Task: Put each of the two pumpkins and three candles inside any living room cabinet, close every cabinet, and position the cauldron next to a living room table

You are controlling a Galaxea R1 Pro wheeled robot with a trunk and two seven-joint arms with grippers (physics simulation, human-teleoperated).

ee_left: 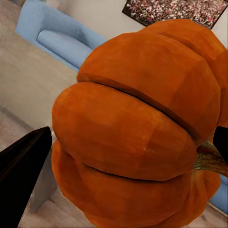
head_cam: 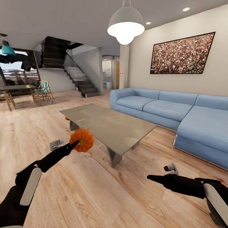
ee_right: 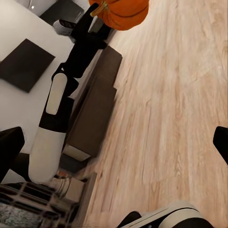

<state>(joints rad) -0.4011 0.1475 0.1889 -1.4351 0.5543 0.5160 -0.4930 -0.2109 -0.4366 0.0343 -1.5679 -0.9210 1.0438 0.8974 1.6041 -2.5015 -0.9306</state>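
My left gripper is shut on a ribbed orange pumpkin, held above the floor in front of the near left end of the glass-topped table. Up close, that pumpkin sits between the two dark fingers. A second pumpkin peeks out on the floor behind the table's left end. My right gripper hangs open and empty low over the floor at right. A long dark-brown cabinet runs along the wall behind the left arm. Candles and cauldron are out of view.
A blue corner sofa lines the right wall beyond the table. A dining table with chairs and a staircase stand far back left. Two dark square panels hang above the cabinet. Wood floor stretches in front of me.
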